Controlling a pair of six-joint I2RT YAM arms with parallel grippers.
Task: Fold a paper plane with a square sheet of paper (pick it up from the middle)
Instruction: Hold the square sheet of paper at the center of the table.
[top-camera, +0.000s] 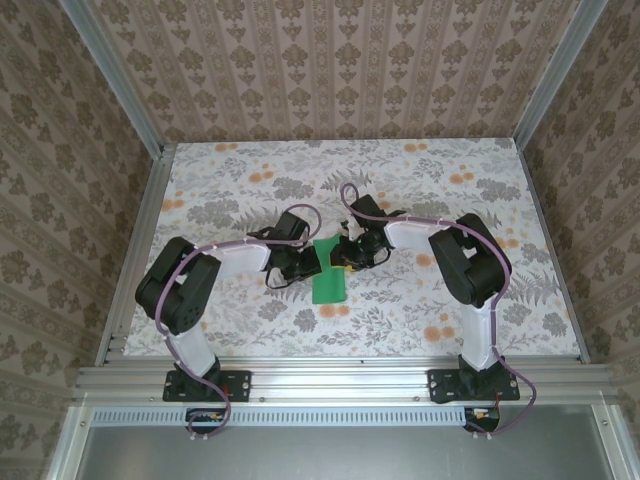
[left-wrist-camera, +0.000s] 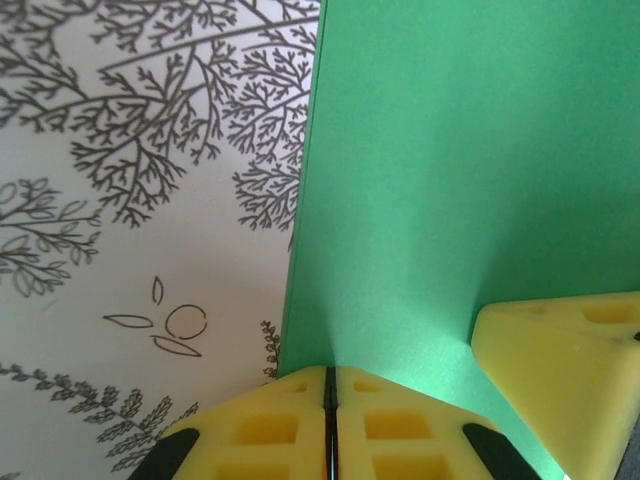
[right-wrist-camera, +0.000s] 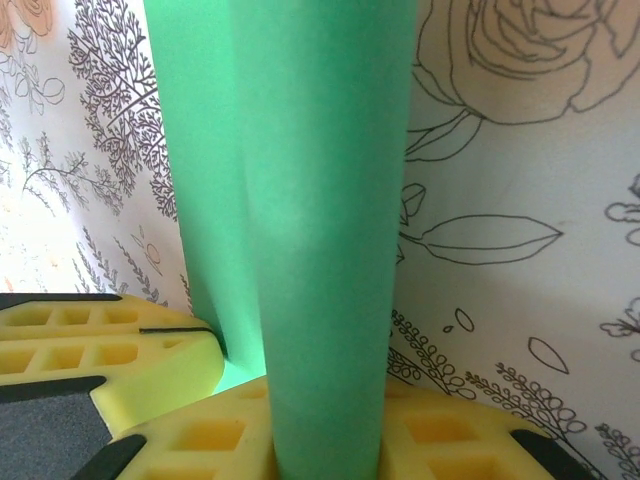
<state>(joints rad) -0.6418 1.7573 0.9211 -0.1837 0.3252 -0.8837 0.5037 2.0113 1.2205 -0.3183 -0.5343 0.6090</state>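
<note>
The bright-green sheet of paper (top-camera: 328, 283) lies on the flowered table under both grippers at the middle. It is folded into a long band, not a pointed paper plane. In the left wrist view my left gripper (left-wrist-camera: 330, 378) is shut, its yellow jaws resting on the paper (left-wrist-camera: 450, 150) near its left edge. In the right wrist view the paper (right-wrist-camera: 320, 200) runs as a curved folded strip down between the yellow jaws of my right gripper (right-wrist-camera: 330, 450), which is part open. The left gripper (top-camera: 308, 262) and right gripper (top-camera: 347, 256) nearly touch.
The table (top-camera: 450, 300) has a grey leaf and orange flower print. Patterned walls and aluminium frame posts (top-camera: 140, 215) close it in on three sides. One right fingertip (left-wrist-camera: 560, 370) sits close beside the left jaws.
</note>
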